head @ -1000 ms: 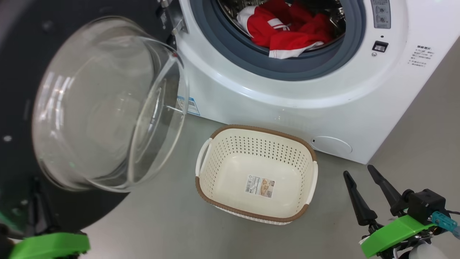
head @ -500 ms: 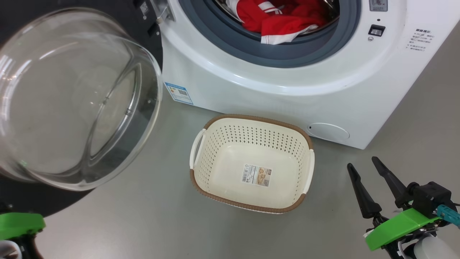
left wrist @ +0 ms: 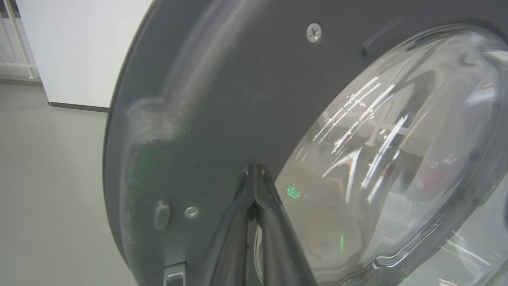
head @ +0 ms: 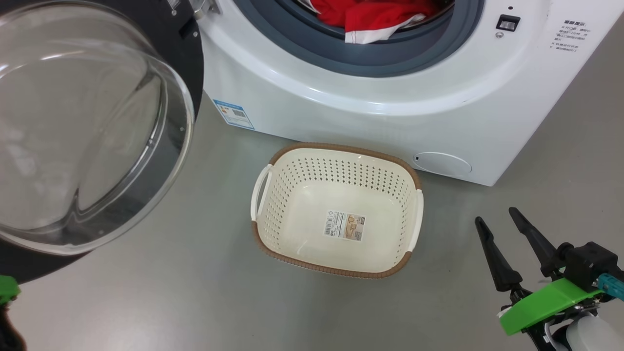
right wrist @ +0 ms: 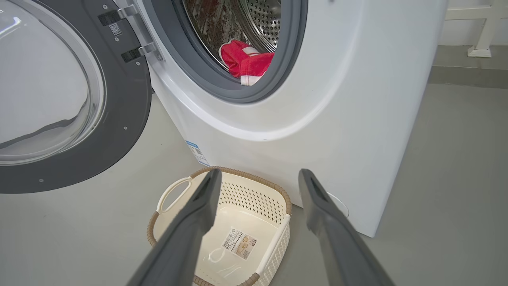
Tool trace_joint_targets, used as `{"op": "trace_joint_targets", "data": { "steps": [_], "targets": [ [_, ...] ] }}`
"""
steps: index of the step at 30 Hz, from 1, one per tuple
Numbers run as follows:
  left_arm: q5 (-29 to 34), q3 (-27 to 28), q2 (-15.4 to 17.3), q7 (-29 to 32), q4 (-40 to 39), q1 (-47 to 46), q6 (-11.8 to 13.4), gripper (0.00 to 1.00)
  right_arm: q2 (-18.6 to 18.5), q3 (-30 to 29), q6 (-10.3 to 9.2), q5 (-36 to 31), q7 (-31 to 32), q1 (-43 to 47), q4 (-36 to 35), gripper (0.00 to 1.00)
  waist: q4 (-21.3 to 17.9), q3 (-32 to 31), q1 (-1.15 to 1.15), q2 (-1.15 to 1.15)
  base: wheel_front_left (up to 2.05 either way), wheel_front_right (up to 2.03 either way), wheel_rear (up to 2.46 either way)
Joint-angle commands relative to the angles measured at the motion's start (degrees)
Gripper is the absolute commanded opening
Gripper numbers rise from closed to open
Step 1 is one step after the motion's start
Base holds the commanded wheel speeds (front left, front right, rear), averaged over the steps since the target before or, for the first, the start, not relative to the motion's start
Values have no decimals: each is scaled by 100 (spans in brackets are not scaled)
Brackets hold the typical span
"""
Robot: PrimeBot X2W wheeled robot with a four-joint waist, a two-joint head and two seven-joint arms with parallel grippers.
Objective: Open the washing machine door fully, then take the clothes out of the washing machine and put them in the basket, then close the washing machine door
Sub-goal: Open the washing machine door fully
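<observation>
door [head: 87, 126]: swung wide open at the washer's left; black rim, clear glass bowl bulging out.
clothes [head: 370, 17]: red bundle, white trim, in the drum; one fold laps onto the grey ring.
washer [head: 390, 112]: white front-loader, mouth open.
basket [head: 341, 146]: cream, brown rim, upright on floor just before washer; sticker on bottom.

Am seeing white washing machine [head: 341, 112] with grey rubber ring [head: 370, 61] and small blue label [head: 233, 113]. Red clothes [head: 370, 19] showing white trim. Washing machine door [head: 192, 58] showing glossy black rim, clear glass. Basket [head: 341, 146] showing cream walls dotted with rows of holes, brown woven-look rim. Right gripper [head: 496, 215] showing black fingers [head: 493, 258], green bracket [head: 546, 304]. Floor [head: 195, 292] looking plain grey.
</observation>
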Motion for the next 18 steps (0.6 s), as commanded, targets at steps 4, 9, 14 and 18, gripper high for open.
{"op": "trace_joint_targets", "data": {
  "steps": [4,9,14,18],
  "targets": [
    [171,307,443,-24,155,-217,-80,0,-98,118,43,-30,-37,-162,-144,100,-28,32,0,0,0,0,0],
    [289,424,484,-24,335,-303,-167,0,-83,107,43,-33,-37,-183,-125,100,-37,-8,0,0,0,0,0],
    [329,414,452,-24,407,-203,-262,0,-30,113,43,-31,-37,-167,-88,100,-45,-147,0,0,0,0,0],
    [272,265,357,-24,258,32,-298,0,21,119,43,-44,-37,-134,-76,100,-58,-286,0,0,0,0,0]
  ]
}}
